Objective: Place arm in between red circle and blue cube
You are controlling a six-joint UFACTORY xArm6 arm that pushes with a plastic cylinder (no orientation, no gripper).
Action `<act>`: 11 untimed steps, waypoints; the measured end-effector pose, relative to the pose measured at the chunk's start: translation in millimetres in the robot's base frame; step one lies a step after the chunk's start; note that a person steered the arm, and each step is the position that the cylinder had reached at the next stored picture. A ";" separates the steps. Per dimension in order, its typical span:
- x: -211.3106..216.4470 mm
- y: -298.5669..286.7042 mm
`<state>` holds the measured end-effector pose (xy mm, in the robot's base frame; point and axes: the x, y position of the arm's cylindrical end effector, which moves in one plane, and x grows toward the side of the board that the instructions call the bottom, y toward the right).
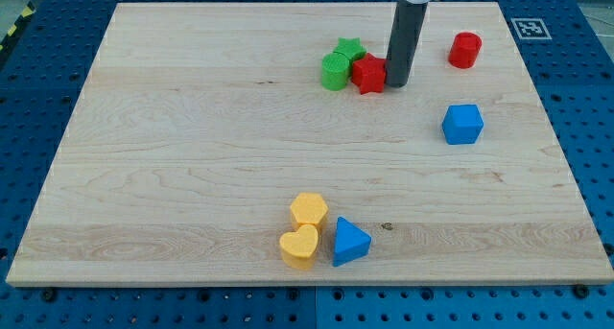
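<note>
Worktop (192, 156) is a pale wood board, flat and smooth, so blocks will slide on it easily.

Left to right: yellow hexagon block (309, 209) and yellow heart block (299, 246) touching each other near the view's bottom, blue triangle block (350, 242) just beside them. Up top, green round block (334, 71) and green star block (349, 49) are bunched with a red star block (368, 74).

My tip (396, 83) sits touching or nearly touching the red star's right side. No hand on this rig, just the rod, so there is no wide or narrow to report and nothing is held.

Task items: blue cube (462, 124) at the view's right, mid-height; red circle (465, 50) above it near the top right, well apart from it. The gap between them is clear. My tip is left of both, not yet in that gap.

Handling, my read: both look like small rigid plastic pieces, light, low friction on wood. Nothing to take hold of; any contact just shoves them. Entry should come from the left, at a height between the two, without clipping either. The red star could get dragged if I move off along its face.
</note>
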<state>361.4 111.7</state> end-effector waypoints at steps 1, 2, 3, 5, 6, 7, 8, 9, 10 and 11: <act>7.0 -1.1; 16.7 -1.4; 23.4 -1.4; 51.3 -1.4; 51.6 -5.0; 51.0 9.3; 42.2 41.7; 18.5 66.7; 16.9 98.0; 7.4 116.6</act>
